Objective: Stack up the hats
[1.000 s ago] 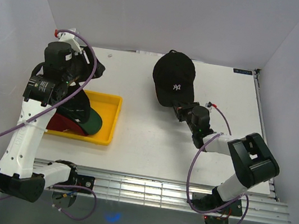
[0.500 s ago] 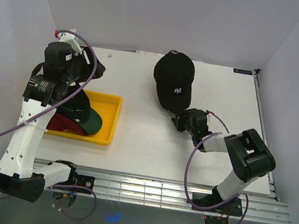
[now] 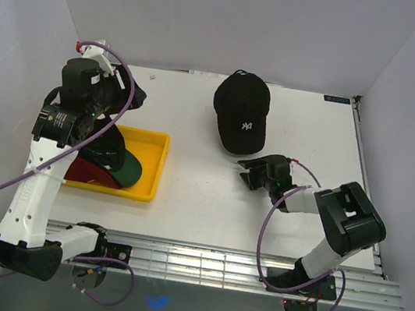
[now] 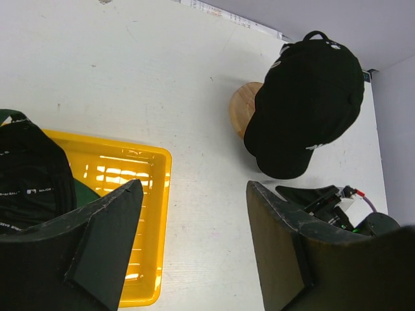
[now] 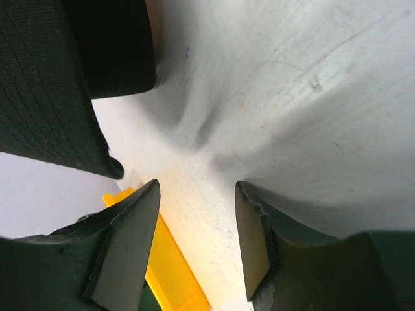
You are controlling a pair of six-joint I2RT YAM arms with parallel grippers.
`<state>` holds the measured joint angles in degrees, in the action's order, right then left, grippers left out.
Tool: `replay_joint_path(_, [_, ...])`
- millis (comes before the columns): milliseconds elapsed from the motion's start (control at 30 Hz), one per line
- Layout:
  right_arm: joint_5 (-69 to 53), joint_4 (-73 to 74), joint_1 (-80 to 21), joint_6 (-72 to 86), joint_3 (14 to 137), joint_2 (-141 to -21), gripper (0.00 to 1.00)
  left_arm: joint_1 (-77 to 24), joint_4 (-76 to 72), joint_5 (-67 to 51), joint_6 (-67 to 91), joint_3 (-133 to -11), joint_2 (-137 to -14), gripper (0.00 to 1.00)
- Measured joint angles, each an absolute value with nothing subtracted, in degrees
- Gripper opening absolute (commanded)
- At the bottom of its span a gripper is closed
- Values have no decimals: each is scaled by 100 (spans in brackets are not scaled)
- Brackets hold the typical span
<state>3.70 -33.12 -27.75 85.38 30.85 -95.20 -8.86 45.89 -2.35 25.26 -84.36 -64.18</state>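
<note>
A black hat (image 3: 239,113) with a white emblem sits on the round wooden stand (image 4: 244,107) at the back of the table. My right gripper (image 3: 246,173) stands open just in front of its brim (image 5: 58,84), low over the table, with nothing between the fingers. In the yellow tray (image 3: 152,164) at the left lie another black hat (image 3: 105,151), a dark green hat (image 3: 131,168) and a red hat (image 3: 86,174), piled together. My left gripper (image 4: 194,188) hangs open high above the tray's right edge and holds nothing.
White walls close in the table on the left, back and right. The right arm's elbow (image 3: 351,218) lies over the right front of the table. A purple cable (image 3: 125,103) loops round the left arm.
My right gripper has opened, let go of the black hat's brim and moved down close to the table. The hat has settled on the stand. The left arm has not moved.
</note>
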Motion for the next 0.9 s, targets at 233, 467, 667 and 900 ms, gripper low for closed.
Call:
replay_joint_path(233, [366, -2493, -2775, 8018, 2709, -8447, 49, -886, 4589, -239, 2528, -8436, -6418, 75])
replay_joint_path(467, [475, -1800, -2733, 7094, 3190, -7802, 51, -886, 4589, -274, 2532, -8379, -6418, 76])
replay_joint_path(667, [432, -1686, -2668, 6434, 4779, -8641, 51, -886, 4600, -272, 2534, -8350, -6420, 76])
replay_joint_path(900, [141, -1625, -2290, 6246, 5083, -9603, 51, -886, 4635, -233, 2530, -8346, -6442, 76])
